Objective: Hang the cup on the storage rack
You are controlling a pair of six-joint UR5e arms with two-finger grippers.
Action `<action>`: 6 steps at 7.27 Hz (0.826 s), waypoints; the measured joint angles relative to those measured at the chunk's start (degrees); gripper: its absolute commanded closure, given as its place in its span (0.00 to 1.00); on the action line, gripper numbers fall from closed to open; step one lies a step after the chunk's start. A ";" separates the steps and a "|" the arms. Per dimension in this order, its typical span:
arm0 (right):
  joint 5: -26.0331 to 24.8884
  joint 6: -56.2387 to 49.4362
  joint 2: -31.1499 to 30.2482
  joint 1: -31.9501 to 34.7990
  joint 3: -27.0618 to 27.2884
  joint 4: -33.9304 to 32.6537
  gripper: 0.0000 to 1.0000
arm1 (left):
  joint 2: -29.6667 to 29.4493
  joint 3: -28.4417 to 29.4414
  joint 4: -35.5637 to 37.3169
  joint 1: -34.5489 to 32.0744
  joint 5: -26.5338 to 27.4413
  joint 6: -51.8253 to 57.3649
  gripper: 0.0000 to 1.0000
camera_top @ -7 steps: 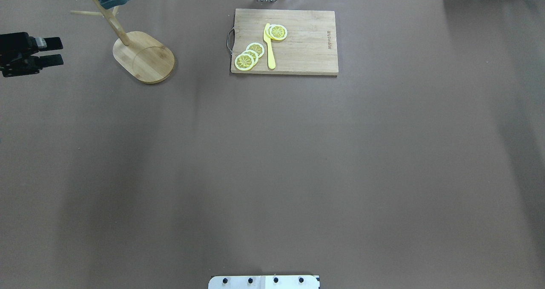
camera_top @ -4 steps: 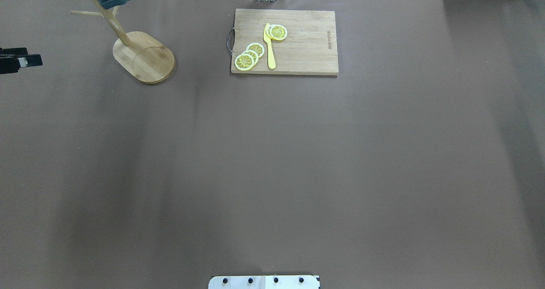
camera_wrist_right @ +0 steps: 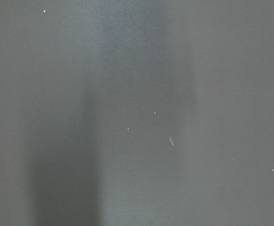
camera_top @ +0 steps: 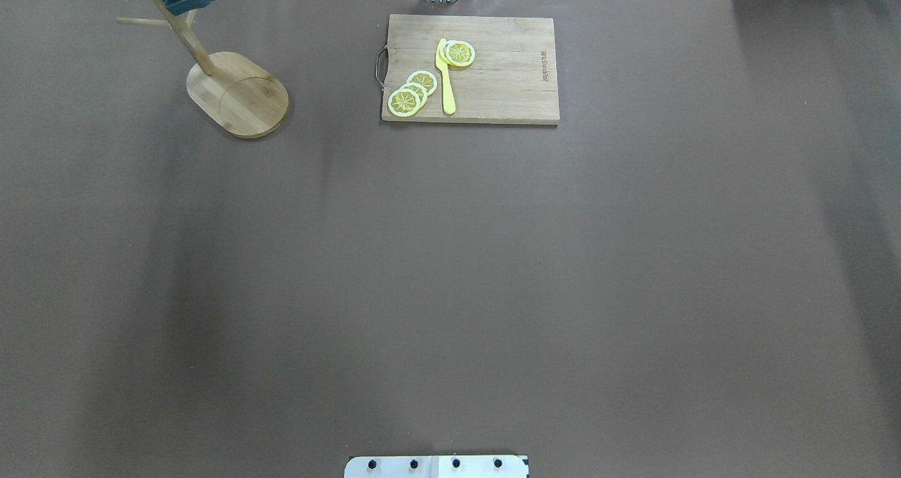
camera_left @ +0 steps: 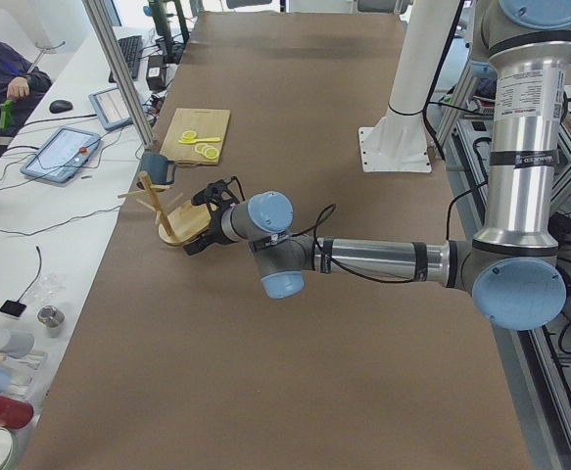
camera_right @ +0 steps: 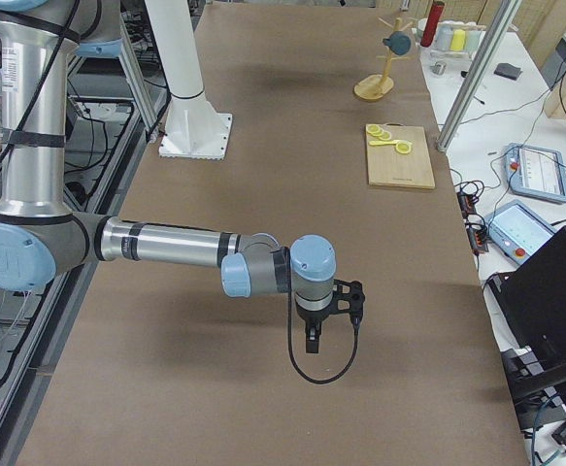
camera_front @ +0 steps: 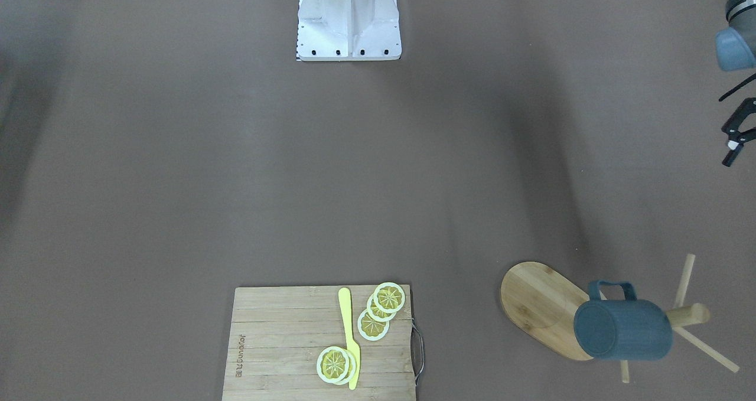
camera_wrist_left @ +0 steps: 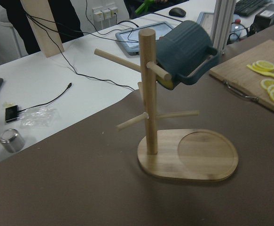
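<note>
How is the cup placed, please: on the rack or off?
On: the cup hangs tilted on an upper peg of the rack, off the table.

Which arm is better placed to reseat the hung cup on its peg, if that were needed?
Left. The left gripper sits near the storage rack, its wrist view facing the cup. The right gripper hangs far off at the opposite end.

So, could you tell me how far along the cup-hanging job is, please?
Done, it seems: the cup hangs by its open mouth on an upper peg of the mug tree, off the table. In hand: nothing; the left hand is open, empty and well apart from the mug tree. Left: apparently nothing more for the cup.
</note>
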 measured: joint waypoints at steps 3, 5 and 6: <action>0.00 -0.02 -0.11 -0.02 0.01 0.00 0.00 | 1.18 -4.36 21.01 -4.86 6.50 21.02 0.01; 0.00 -0.02 -0.42 -0.02 0.11 0.00 0.00 | 1.45 -6.84 39.32 -5.06 11.22 25.33 0.01; 0.02 -0.03 -0.53 -0.02 0.13 0.00 0.00 | 1.63 -7.08 49.12 -5.06 10.48 26.22 0.01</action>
